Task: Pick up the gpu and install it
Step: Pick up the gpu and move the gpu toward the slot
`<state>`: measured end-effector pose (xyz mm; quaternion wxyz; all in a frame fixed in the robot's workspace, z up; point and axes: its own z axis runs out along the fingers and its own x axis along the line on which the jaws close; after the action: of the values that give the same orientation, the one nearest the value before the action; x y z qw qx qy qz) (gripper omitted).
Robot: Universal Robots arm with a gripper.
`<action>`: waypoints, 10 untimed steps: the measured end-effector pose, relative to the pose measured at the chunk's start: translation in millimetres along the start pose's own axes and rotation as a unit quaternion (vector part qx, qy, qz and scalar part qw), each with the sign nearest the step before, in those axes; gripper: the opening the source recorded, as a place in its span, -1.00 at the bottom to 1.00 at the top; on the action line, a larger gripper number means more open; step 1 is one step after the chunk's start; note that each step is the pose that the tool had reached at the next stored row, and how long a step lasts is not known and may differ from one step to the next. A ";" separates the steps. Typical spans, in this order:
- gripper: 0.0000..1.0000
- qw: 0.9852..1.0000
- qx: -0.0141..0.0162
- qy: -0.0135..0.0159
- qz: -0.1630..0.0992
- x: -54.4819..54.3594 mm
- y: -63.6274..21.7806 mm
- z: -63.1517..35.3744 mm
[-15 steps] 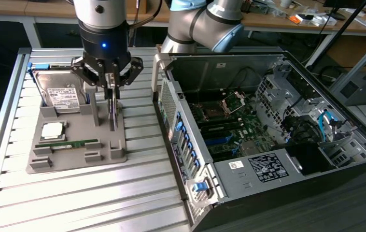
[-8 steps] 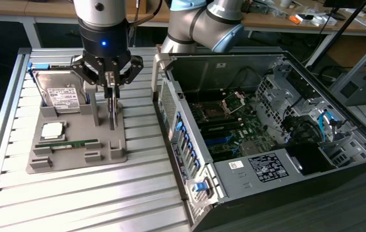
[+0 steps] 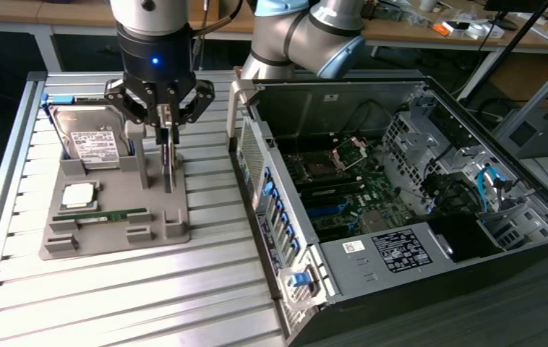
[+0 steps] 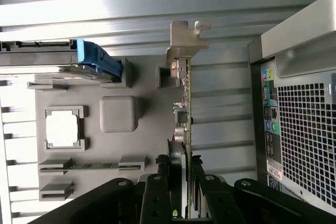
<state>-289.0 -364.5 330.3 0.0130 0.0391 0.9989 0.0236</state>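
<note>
Gpu [image 4: 185, 103], a thin flat dark-green circuit board with a silvery metal end bracket, is clamped edge-on in my black gripper [image 3: 165, 134], jaws closed on its top edge. It hangs upright over the grey plastic parts holder [image 3: 158, 233]; whether it touches it I cannot tell. On that holder sit a boxy silver hard drive with a white label [image 3: 91, 141], a square silvery processor [image 3: 78, 194] and a narrow green RAM stick [image 3: 100, 215]. The open black computer case [image 3: 400, 181] lies to the exterior view's right, on the slatted metal table [image 3: 110, 289].
</note>
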 end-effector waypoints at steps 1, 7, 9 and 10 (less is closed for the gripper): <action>-0.47 1.000 0.000 0.000 0.000 0.0 0.0 -0.4; -0.47 1.000 0.000 0.000 0.000 -0.1 0.2 -3.3; -0.47 1.000 0.000 0.000 0.000 -0.1 0.2 -4.9; -0.47 1.000 0.000 0.000 0.000 -0.1 0.3 -5.4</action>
<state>-289.0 -364.5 335.7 0.0130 0.0391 0.9989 0.0238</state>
